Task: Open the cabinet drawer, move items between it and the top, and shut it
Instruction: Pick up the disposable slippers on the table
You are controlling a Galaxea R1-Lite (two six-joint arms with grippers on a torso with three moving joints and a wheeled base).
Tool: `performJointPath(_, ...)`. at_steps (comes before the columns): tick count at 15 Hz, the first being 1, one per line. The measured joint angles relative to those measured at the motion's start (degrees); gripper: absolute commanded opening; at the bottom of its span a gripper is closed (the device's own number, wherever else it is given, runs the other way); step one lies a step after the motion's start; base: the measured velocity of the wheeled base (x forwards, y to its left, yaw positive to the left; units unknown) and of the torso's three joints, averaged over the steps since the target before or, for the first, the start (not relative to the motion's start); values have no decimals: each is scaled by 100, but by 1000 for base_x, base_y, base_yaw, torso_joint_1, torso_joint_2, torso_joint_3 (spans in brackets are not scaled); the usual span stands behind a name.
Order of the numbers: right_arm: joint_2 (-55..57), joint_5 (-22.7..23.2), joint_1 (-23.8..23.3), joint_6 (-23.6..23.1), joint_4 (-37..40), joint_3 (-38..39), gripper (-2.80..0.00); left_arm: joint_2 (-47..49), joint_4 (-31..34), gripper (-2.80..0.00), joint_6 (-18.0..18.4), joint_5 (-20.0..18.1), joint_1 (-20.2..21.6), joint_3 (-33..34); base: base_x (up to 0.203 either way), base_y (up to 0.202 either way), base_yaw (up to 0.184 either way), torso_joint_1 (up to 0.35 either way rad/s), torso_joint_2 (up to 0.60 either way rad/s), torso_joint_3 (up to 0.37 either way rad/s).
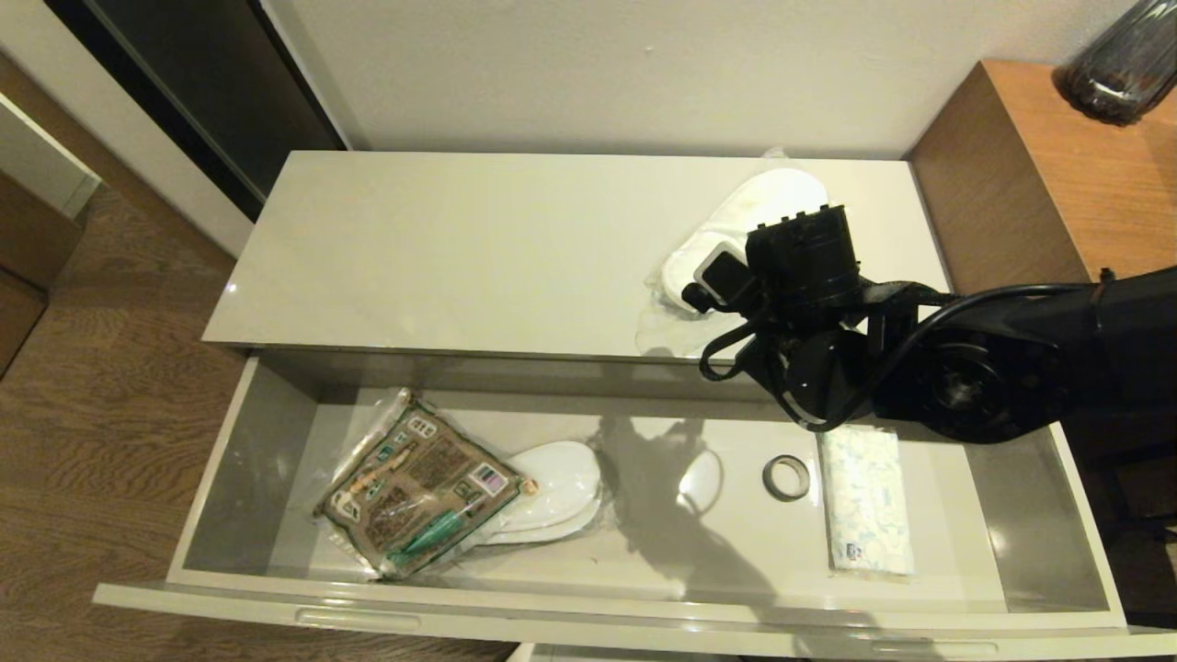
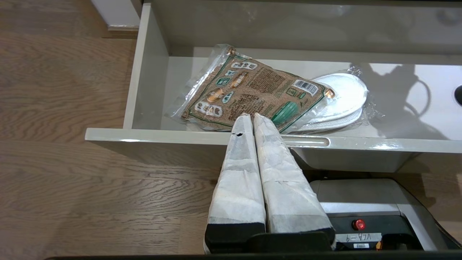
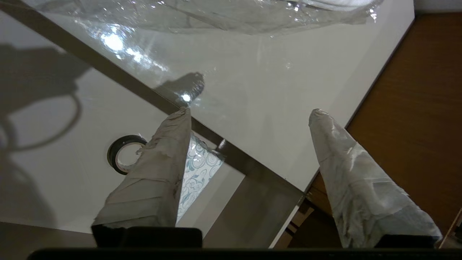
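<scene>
Grey-beige inside, your drawer (image 1: 276, 460) stands pulled open; nearest you, the left gripper (image 2: 252, 117) hangs outside its front edge, jaws pressed together, empty; within lie the packet (image 1: 418, 485) overlapping a wrapped slipper pair (image 1: 552, 492) at the left, and the tape roll (image 1: 786, 477) beside a tissue pack (image 1: 866, 501) at the right; farther back, your right gripper (image 3: 249, 112) hovers over the top's (image 1: 460, 248) front edge, jaws spread, holding nothing; beyond it another slipper pair (image 1: 749, 216) rests on the top.
</scene>
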Motion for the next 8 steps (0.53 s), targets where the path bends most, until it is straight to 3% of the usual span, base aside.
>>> performJointPath(8, 1227, -284, 24, -219, 0, -1379, 0, 0, 0, -280, 0, 3, 0, 0, 0, 0, 0, 0, 0, 0)
